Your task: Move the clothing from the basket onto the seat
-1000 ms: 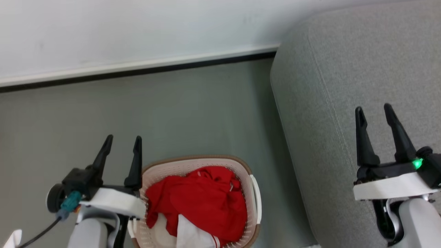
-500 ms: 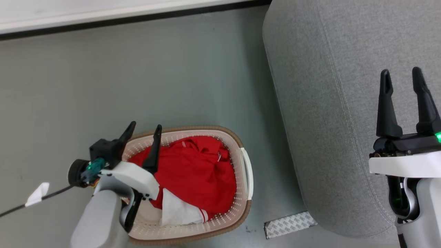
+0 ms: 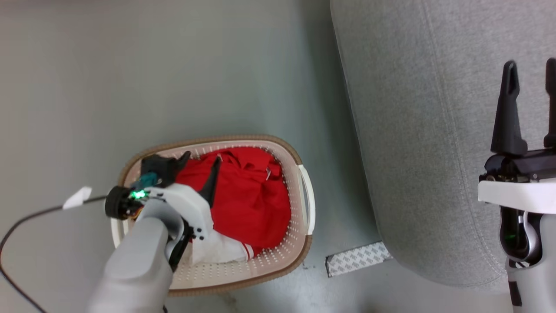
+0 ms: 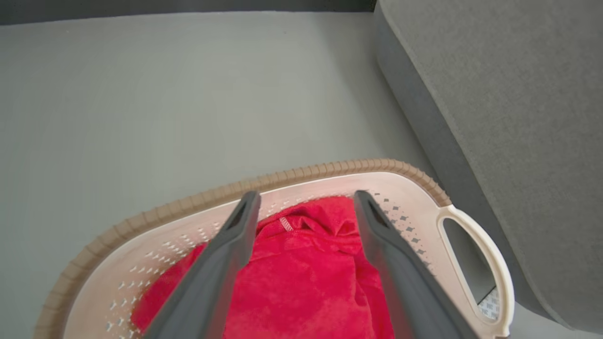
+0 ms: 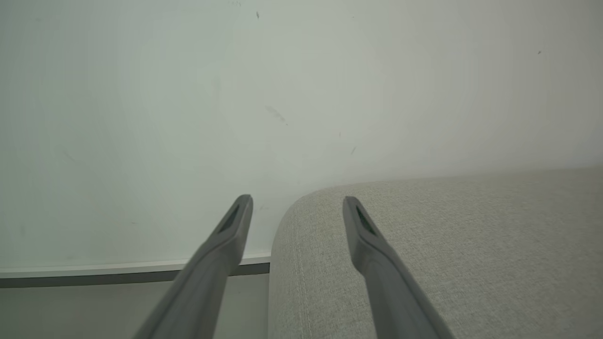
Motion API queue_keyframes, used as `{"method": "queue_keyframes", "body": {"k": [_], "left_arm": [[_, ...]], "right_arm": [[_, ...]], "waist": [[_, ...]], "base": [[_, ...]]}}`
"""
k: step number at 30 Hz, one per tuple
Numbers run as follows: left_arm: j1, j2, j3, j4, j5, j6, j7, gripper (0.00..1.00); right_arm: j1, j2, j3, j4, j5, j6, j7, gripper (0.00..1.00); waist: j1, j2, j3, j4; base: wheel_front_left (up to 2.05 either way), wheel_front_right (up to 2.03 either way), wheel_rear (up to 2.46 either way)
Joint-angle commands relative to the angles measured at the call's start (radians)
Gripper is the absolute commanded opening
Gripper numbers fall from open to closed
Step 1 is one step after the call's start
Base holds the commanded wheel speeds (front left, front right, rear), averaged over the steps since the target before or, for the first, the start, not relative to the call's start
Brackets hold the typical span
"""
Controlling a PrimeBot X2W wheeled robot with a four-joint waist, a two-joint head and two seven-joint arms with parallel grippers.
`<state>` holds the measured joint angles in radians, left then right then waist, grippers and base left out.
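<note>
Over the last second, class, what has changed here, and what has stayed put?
The left gripper swung from beside the basket to over the clothing inside it, open and gripping nothing. The head camera tipped downward. The right gripper stays open over the seat; the clothing stays in the basket.

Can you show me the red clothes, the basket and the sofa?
red clothes [image 3: 247, 204]: head view, middle of the fabric.
basket [image 3: 271, 262]: head view, cream holed wall.
sofa [image 3: 425, 130]: head view, grey upholstered top.

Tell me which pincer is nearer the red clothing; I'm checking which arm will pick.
Left. The left pincer hangs open just above the clothing in the basket; the right pincer is open far off above the seat.
</note>
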<state>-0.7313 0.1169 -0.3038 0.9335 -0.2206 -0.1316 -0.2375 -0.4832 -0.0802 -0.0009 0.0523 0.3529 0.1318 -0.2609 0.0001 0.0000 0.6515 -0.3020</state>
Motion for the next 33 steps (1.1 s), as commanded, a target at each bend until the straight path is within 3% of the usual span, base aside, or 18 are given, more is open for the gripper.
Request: {"method": "queue_keyframes", "body": {"k": [1,15,21,28,33], "left_arm": [[-0.036,0.008,-0.021,0.042,-0.021,0.001,0.008,1.00],[-0.188,-0.002,-0.119,0.279,-0.035,0.001,0.104,1.00],[-0.235,0.003,-0.140,0.323,-0.041,0.002,0.160,1.00],[-0.269,0.031,-0.156,0.344,-0.023,0.046,0.195,1.00],[-0.277,0.040,-0.171,0.351,-0.019,0.053,0.232,1.00]], "right_arm": [[-0.015,0.004,-0.003,-0.012,-0.005,-0.002,-0.002,1.00],[-0.042,0.012,-0.022,-0.126,0.001,-0.002,-0.002,1.00],[-0.048,0.022,-0.039,-0.175,0.012,-0.002,-0.002,1.00],[-0.057,0.030,-0.030,-0.202,0.026,-0.002,-0.002,1.00],[-0.056,0.032,-0.033,-0.207,0.021,-0.002,-0.002,1.00]], "waist": [[-0.0001,0.0000,0.031,-0.006],[-0.0001,0.0000,0.141,-0.030],[-0.0001,0.0000,0.191,-0.045],[-0.0001,0.0000,0.243,-0.070],[-0.0001,0.0000,0.266,-0.081]], "base": [[0.00,0.00,0.00],[0.00,0.00,0.00],[0.00,0.00,0.00],[0.00,0.00,0.00],[0.00,0.00,0.00]]}}
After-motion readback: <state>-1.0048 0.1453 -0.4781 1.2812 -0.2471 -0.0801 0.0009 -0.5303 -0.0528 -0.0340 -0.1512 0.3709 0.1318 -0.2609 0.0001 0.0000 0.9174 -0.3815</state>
